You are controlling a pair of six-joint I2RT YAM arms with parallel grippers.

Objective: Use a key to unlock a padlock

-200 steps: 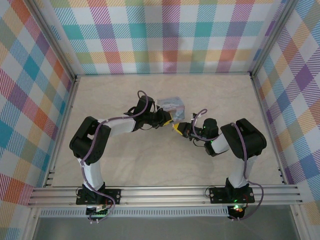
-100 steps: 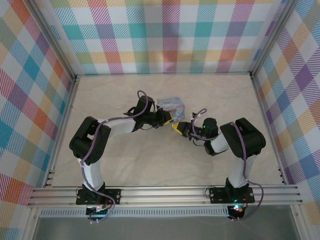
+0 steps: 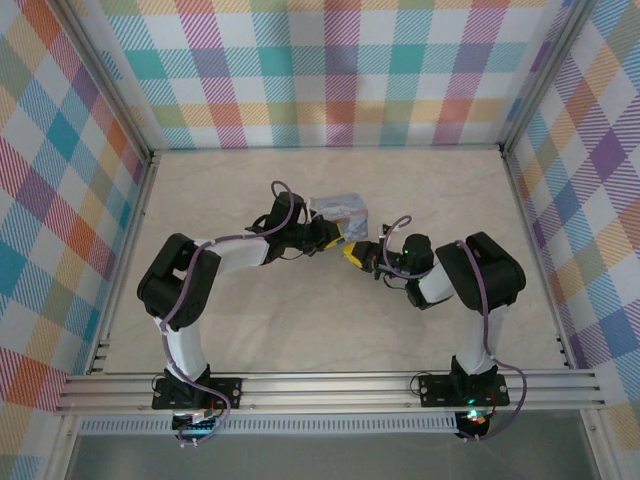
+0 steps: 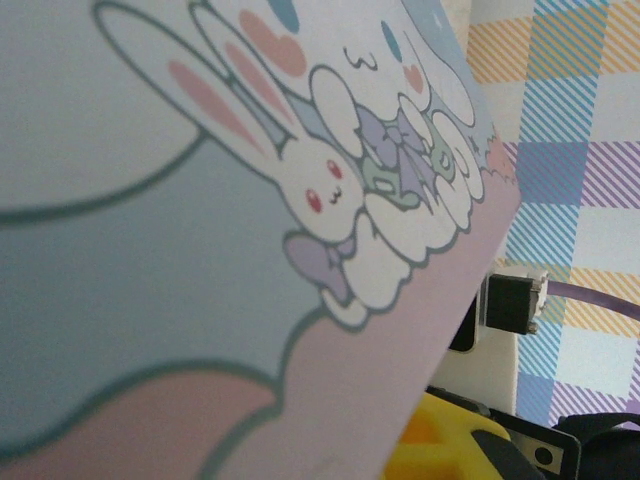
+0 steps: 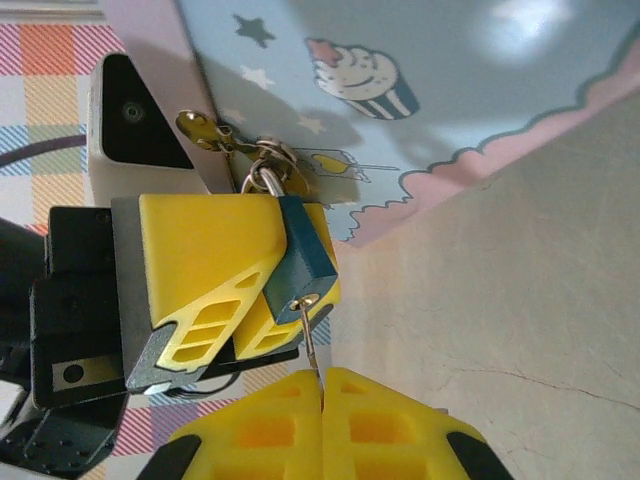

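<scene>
Roughly at the middle of the surface (image 3: 250, 320), the left end effector (image 5: 285, 290) has its yellow fingers (image 5: 200, 265) clamped on the padlock (image 5: 300, 262), a tiny lock with a dark teal body. Its silver shackle points towards the pale blue cartoon-printed tin (image 5: 470, 110), which stands on the surface just beyond. The shackle goes through a small brass-coloured clasp that is fixed to the tin's wall. The left wrist camera sits very close to the tin's bunny print. From the underside of the padlock the key (image 5: 312, 345), a thin metal sliver, sticks out with its tip in the keyhole. To the right of the lock, the right end effector (image 5: 322, 388) has its two yellow fingers pressed together on the key's other end.
</scene>
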